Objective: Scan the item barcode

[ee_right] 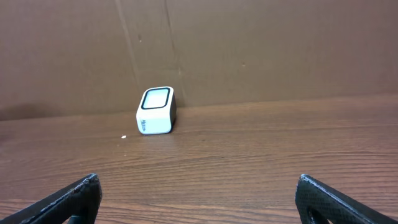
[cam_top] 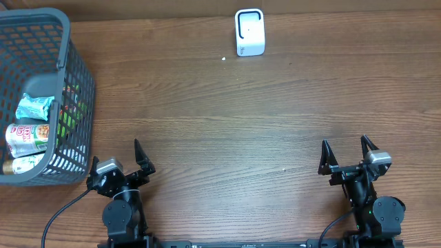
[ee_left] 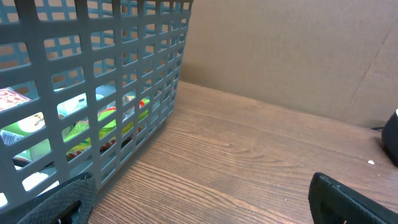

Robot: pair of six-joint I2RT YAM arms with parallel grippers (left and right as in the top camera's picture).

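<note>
I see both arms folded low at the near edge of the wooden table (cam_top: 220,124), with their wrists pointing toward the far side. The left gripper (cam_top: 112,154) sits just beside the near right corner of the grey plastic basket (cam_top: 66,41). Its two fingers stand wide apart and hold nothing. In the left wrist view one dark finger (ee_left: 59,202) shows at the bottom left, close to the basket wall. The other shows at the bottom right, with bare wood between them.

The right gripper (cam_top: 344,143) rests at the near right of the table, well apart from every object. Its fingers (ee_right: 68,198) are also spread wide and empty, and between them the wrist camera looks toward the white barcode scanner (cam_top: 249,32). The scanner stands at the far edge, a little right of the middle, in front of a brown cardboard wall (ee_right: 249,50). Its dark-rimmed window is tilted up toward the arms. A small white speck (cam_top: 224,58) lies on the wood near it.

The items all lie inside the basket at the left side of the table. There is a teal packet (cam_top: 33,105), and nearer to me a round container with a red and white label (cam_top: 29,136). There is also a pale bottle (cam_top: 24,164) on its side, and something green (cam_top: 69,118) against the right wall. I cannot tell where any barcode is.
</note>
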